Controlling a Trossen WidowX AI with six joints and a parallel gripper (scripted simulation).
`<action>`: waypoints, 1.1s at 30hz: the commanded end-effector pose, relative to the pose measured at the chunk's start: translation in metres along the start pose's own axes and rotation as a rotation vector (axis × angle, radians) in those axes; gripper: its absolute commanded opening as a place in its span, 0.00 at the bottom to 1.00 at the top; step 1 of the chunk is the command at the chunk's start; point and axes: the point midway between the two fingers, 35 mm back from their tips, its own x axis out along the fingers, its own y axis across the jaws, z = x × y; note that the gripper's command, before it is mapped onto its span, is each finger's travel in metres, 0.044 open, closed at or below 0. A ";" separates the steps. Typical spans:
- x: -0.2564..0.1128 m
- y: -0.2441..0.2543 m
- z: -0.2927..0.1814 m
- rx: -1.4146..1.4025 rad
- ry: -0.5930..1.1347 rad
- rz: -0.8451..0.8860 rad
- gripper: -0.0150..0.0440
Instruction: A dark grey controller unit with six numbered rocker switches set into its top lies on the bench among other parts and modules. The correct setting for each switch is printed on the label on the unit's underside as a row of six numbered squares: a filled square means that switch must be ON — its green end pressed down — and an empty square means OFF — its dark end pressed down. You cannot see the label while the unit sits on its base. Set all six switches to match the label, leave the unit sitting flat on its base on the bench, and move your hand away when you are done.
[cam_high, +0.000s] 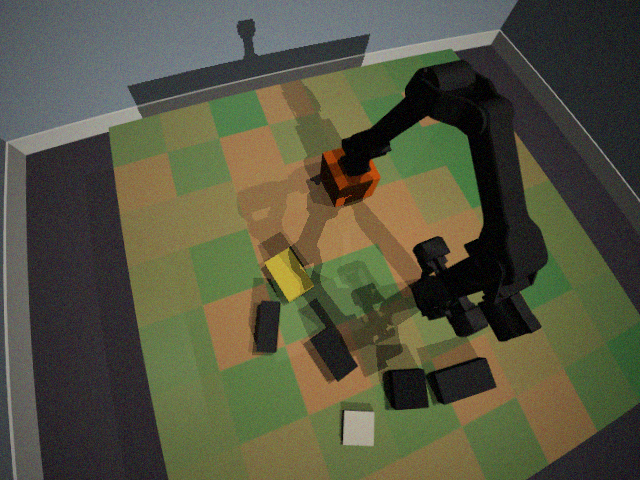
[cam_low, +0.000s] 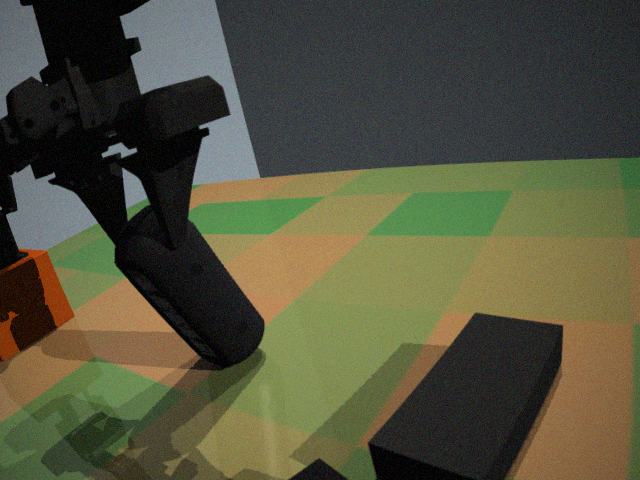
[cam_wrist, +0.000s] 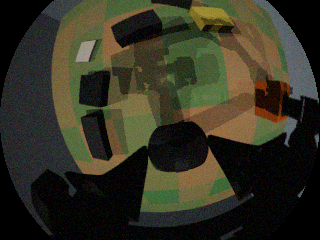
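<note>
The dark grey controller unit (cam_high: 428, 299) (cam_low: 206, 294) (cam_wrist: 177, 150) is tipped steeply, its upper end between my fingers and its lower end at or just above the bench in the exterior view. My gripper (cam_low: 148, 245) (cam_wrist: 178, 144) is shut on that upper end, one finger on each side. The narrow strip of the detailed face shows on the unit's lower left side in the exterior view, too dark and slanted to read any squares. The wrist view shows mainly the unit's rounded dark end. The switch positions cannot be made out.
An orange block (cam_high: 372, 178) (cam_low: 59, 289) (cam_wrist: 270, 100) stands under the arm's base. A yellow block (cam_high: 288, 273) (cam_wrist: 211, 19), dark blocks (cam_high: 267, 326) (cam_high: 333, 353) (cam_high: 408, 388) (cam_high: 462, 381) (cam_low: 475, 392) and a white block (cam_high: 358, 427) (cam_wrist: 86, 51) lie on the checkered bench top (cam_high: 268, 397).
</note>
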 end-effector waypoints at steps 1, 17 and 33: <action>0.007 -0.002 0.002 -0.008 -0.002 -0.014 0.83; 0.011 -0.002 0.014 -0.008 -0.004 -0.014 0.83; 0.017 -0.002 0.026 -0.008 -0.005 -0.014 0.83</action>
